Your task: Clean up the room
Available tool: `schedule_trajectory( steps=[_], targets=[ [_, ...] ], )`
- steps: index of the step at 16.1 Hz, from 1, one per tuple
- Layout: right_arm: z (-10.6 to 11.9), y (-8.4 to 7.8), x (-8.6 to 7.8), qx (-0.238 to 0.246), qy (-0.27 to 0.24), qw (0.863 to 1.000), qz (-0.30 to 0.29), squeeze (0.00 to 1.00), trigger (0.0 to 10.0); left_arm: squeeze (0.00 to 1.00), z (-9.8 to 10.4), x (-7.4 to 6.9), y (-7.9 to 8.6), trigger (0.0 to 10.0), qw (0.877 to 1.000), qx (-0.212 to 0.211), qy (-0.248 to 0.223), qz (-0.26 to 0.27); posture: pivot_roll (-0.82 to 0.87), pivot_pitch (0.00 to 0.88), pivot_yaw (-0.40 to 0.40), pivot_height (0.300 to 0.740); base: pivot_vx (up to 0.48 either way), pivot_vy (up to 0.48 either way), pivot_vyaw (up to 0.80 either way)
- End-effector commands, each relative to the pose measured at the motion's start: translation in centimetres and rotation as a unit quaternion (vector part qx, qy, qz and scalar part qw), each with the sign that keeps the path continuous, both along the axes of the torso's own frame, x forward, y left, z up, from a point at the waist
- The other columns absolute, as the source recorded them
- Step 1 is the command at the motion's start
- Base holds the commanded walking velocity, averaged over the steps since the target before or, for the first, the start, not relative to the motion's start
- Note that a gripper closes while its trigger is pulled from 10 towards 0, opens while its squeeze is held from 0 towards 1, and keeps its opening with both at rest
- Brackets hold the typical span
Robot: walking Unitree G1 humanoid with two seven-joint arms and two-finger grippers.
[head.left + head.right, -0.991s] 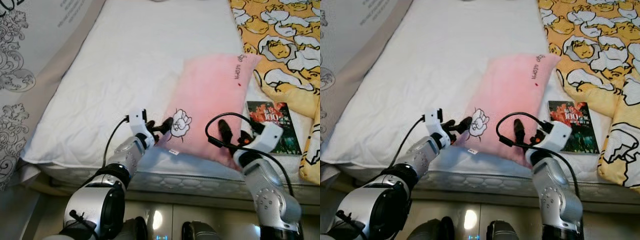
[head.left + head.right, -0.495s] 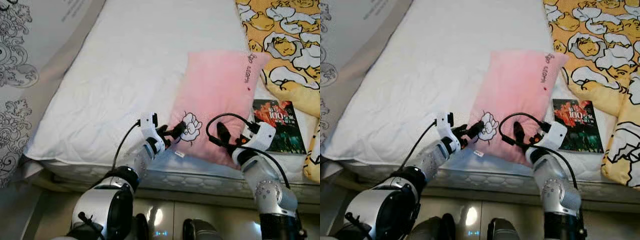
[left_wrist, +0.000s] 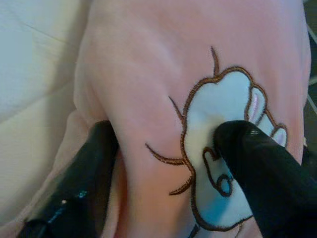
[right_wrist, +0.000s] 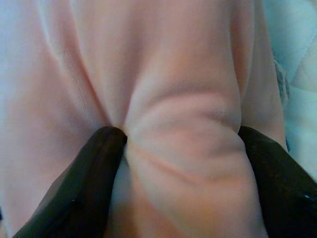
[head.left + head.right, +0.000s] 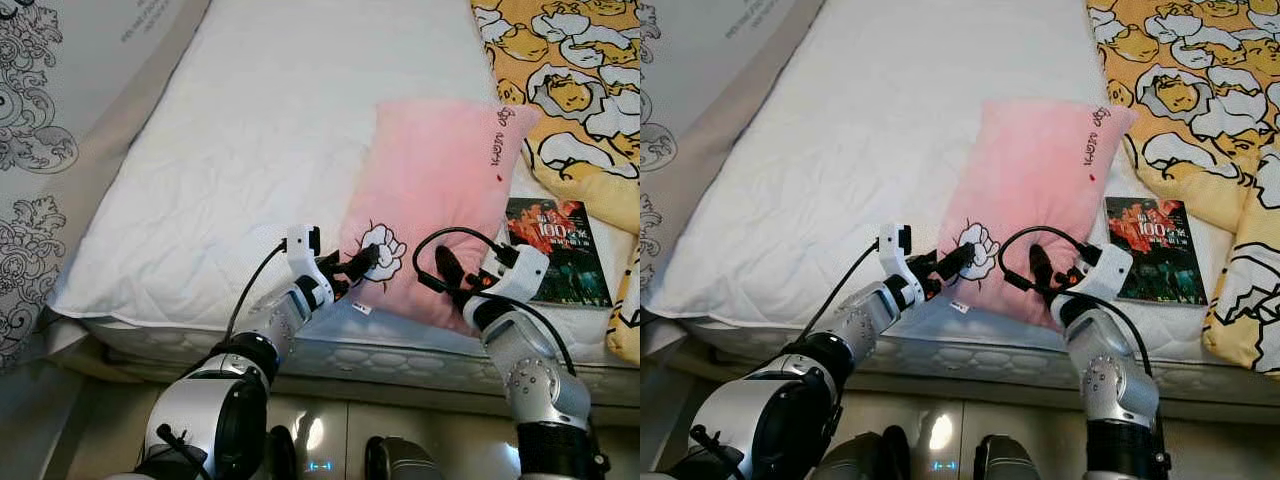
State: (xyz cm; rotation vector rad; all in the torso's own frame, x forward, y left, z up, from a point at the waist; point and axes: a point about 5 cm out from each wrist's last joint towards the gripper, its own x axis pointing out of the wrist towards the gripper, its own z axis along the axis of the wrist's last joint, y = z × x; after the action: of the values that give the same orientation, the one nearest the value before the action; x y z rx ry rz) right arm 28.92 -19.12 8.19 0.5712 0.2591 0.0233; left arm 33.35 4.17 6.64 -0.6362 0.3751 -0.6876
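**Op:** White mattress [image 5: 250, 150] ahead of me, patterned wall [image 5: 40, 150] on the left. Pink pillow [image 5: 440, 190] lies near the front edge, book [image 5: 555, 250] just beside it on the right, yellow blanket [image 5: 570, 90] past that.

**Eng:** Grippers?

**Op:** Left gripper [image 5: 352, 270] is clamped on the pillow's near-left corner. Wrist cam has one finger on the embroidered flower [image 3: 223, 148], the other against the pillow's edge, fabric bunched between. Right gripper [image 5: 455, 283] pinches the near-right edge; its fingers [image 4: 94, 168] squeeze a fold of pink fabric.

**Eng:** Pillow lifted?

**Op:** Can't tell. Far end lies flat on the mattress.
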Motion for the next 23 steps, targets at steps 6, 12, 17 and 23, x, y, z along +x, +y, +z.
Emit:
schedule_trajectory(
  steps=[6,12,17,23],
  targets=[
    [0.1,0.9,-1.1,0.041,-0.002,0.999,0.029,0.00,0.0,0.00,-1.5,-2.3,-3.3,0.0,0.997,0.018,0.020,-0.070,-0.24,0.199,0.034,0.740,0.000,0.000,0.00],
    [-0.3,0.3,-2.5,0.056,0.006,0.998,0.024,0.00,0.0,0.00,-2.6,-2.7,-2.5,0.0,0.996,-0.015,0.081,-0.030,-0.24,0.203,0.036,0.740,0.000,0.000,0.00],
    [-0.4,0.1,-2.9,0.037,0.011,0.999,0.032,0.00,0.0,0.00,-2.9,-3.0,-2.0,0.0,0.997,-0.006,0.067,-0.045,-0.23,0.204,0.037,0.740,0.000,0.000,0.00],
    [-0.3,0.2,-2.6,-0.084,-0.004,0.995,0.048,0.00,0.0,0.00,-0.9,-0.9,-0.2,0.0,1.000,0.018,-0.015,0.018,-0.20,0.148,0.052,0.740,0.000,0.000,0.00]
  ],
)
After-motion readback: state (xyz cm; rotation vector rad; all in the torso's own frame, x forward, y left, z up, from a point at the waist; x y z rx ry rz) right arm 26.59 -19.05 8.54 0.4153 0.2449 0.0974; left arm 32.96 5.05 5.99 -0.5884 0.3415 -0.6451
